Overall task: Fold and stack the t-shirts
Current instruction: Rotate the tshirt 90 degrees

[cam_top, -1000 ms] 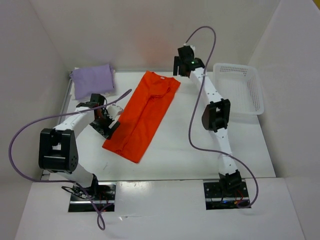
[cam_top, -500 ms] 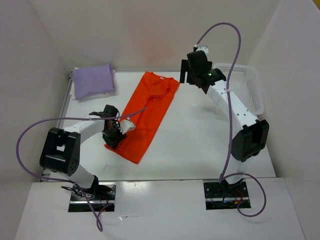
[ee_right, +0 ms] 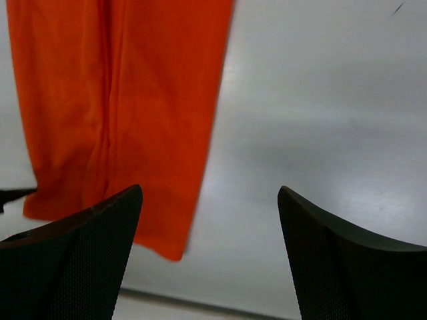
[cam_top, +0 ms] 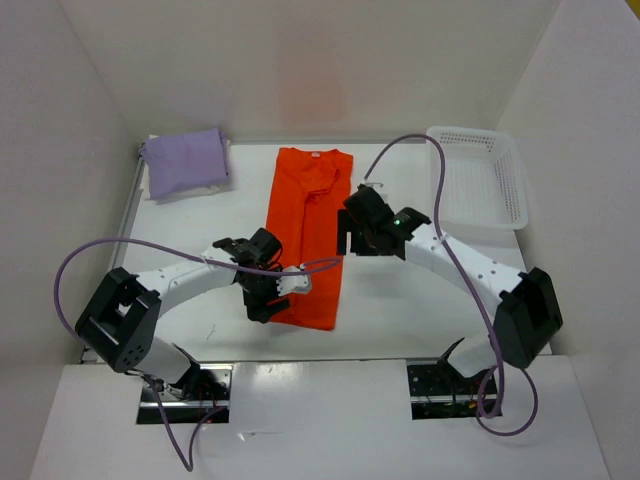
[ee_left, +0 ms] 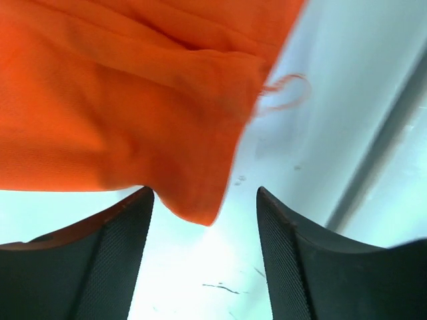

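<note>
Both jaws are hanging open; the left has just let go of the near left hem corner of the orange t-shirt (cam_top: 305,225) while the right heads for the near right one.

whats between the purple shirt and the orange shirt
Just bare table between the purple shirt and the orange shirt, nothing lying there; the top external view shows it.
</note>
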Controlling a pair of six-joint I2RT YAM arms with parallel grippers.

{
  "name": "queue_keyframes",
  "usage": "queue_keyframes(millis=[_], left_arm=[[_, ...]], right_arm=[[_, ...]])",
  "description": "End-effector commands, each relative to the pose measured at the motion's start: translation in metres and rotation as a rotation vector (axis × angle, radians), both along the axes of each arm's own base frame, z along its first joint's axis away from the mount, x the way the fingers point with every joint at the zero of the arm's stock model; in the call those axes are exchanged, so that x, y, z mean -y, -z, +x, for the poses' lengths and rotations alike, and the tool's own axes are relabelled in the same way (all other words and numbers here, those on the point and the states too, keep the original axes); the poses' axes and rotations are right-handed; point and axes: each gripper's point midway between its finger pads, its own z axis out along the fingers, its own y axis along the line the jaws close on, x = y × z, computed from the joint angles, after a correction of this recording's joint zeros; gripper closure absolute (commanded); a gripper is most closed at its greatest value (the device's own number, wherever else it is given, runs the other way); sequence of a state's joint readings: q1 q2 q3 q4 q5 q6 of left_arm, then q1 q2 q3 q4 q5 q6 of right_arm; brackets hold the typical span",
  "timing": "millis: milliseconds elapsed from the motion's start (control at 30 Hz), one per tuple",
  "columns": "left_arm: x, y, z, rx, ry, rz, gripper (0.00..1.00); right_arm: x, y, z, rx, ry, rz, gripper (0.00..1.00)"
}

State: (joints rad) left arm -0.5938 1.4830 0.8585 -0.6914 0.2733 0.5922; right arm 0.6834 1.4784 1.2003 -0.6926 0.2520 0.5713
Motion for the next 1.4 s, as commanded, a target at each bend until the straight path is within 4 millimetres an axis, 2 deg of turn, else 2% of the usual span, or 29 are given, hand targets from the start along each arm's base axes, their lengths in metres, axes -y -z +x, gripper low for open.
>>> queue_keyframes(millis=[0,100,167,200,233,267,300,367,400,433,500,533,733,767,833,867,933,967,1000,1133,1233,1300,1333,1367], left_arm=[[0.017,-0.027,-0.009,0.0,0.02,-0.074,0.29],[0.009,-0.047,0.0,0.105,-0.009,-0.068,0.25],[-0.003,-0.059,0.012,0.178,-0.068,-0.058,0.22],[-0.015,-0.063,0.025,0.223,-0.151,-0.038,0.18],[-0.018,-0.068,0.034,0.259,-0.193,-0.045,0.18],[-0.023,-0.065,0.032,0.252,-0.233,-0.036,0.17],[-0.024,-0.069,0.036,0.27,-0.259,-0.044,0.15],[-0.03,-0.073,0.043,0.309,-0.303,-0.024,0.14],[-0.035,-0.073,0.045,0.32,-0.336,-0.005,0.14],[-0.044,-0.075,0.054,0.372,-0.369,0.022,0.13],[-0.05,-0.079,0.06,0.399,-0.408,0.03,0.13],[-0.053,-0.076,0.059,0.389,-0.428,0.036,0.11],[-0.065,-0.082,0.063,0.43,-0.497,0.042,0.11],[-0.071,-0.083,0.065,0.452,-0.512,0.07,0.11],[-0.079,-0.087,0.068,0.483,-0.542,0.098,0.11],[-0.088,-0.09,0.071,0.514,-0.563,0.139,0.11],[-0.097,-0.096,0.076,0.557,-0.59,0.179,0.11],[-0.102,-0.097,0.075,0.564,-0.585,0.209,0.11],[-0.11,-0.102,0.076,0.579,-0.592,0.239,0.11],[-0.106,-0.119,0.083,0.609,-0.522,0.228,0.11],[-0.102,-0.157,0.094,0.738,-0.448,0.172,0.09],[-0.099,-0.203,0.097,0.919,-0.352,0.099,0.03],[-0.091,-0.227,0.088,0.996,-0.294,0.018,0.0],[-0.084,-0.236,0.083,1.028,-0.23,-0.017,0.0]], right_arm=[[-0.021,0.008,-0.049,-0.075,0.012,0.112,0.14],[-0.022,0.029,-0.084,-0.147,0.019,0.102,0.14],[-0.026,0.032,-0.093,-0.165,0.017,0.142,0.14],[-0.032,0.039,-0.101,-0.189,0.008,0.176,0.15],[-0.035,0.043,-0.106,-0.203,-0.002,0.189,0.15],[-0.037,0.052,-0.113,-0.225,-0.016,0.183,0.15],[-0.048,0.053,-0.117,-0.231,-0.041,0.202,0.15],[-0.058,0.066,-0.129,-0.277,-0.082,0.196,0.16],[-0.062,0.079,-0.132,-0.304,-0.092,0.173,0.18],[-0.066,0.085,-0.136,-0.325,-0.117,0.167,0.22],[-0.072,0.099,-0.141,-0.357,-0.132,0.151,0.28],[-0.078,0.1,-0.141,-0.363,-0.144,0.172,0.35],[-0.083,0.132,-0.152,-0.449,-0.168,0.152,0.52],[-0.084,0.135,-0.153,-0.459,-0.182,0.151,0.61],[-0.08,0.142,-0.156,-0.478,-0.175,0.128,0.72],[-0.075,0.144,-0.156,-0.48,-0.165,0.106,0.84],[-0.068,0.144,-0.161,-0.498,-0.148,0.091,0.97],[-0.058,0.146,-0.164,-0.516,-0.12,0.077,1.0],[-0.051,0.145,-0.162,-0.51,-0.104,0.068,1.0],[-0.029,0.138,-0.167,-0.496,-0.077,0.038,1.0],[-0.017,0.136,-0.166,-0.484,-0.052,0.039,1.0],[-0.017,0.131,-0.162,-0.472,-0.045,0.055,1.0],[-0.019,0.127,-0.161,-0.462,-0.049,0.068,0.92],[-0.02,0.124,-0.162,-0.46,-0.063,0.077,0.78]])
